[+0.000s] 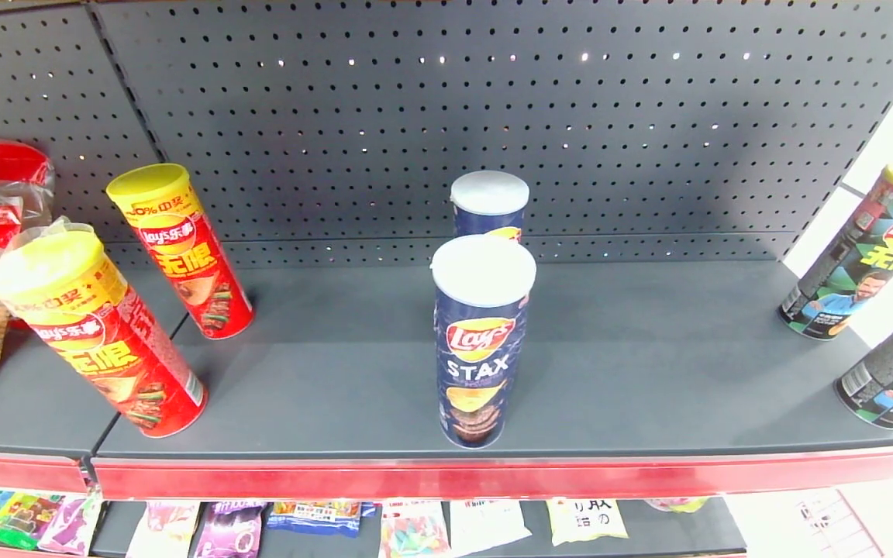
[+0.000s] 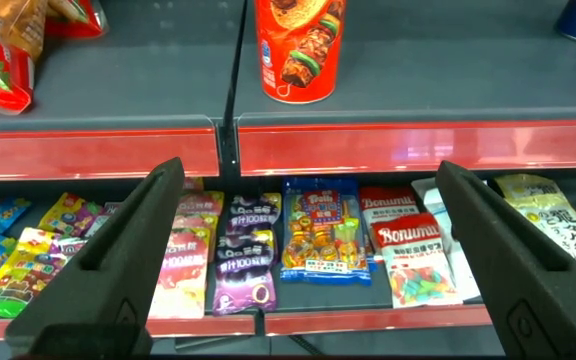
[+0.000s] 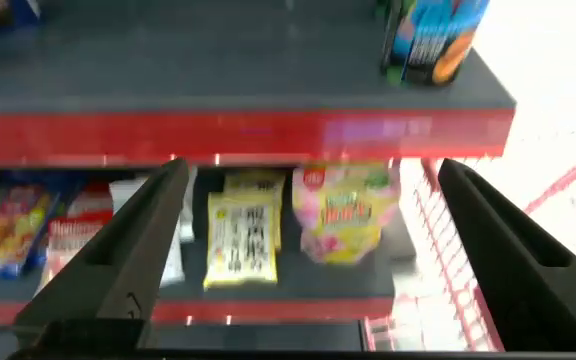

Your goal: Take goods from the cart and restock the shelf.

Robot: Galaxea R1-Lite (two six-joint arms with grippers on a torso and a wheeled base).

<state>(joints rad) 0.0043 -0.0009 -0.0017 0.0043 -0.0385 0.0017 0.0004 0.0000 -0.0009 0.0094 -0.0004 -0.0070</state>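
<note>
Rear blue can is half hidden behind front blue can. Both are upright smooth cylinders with pale flat lids, mid shelf. Red cans with yellow lids stand left. Dark cans are cut off at the right edge. Glossy snack bags lie on lower shelf, print unreadable. Left gripper fingers wide, empty; right gripper same.
</note>
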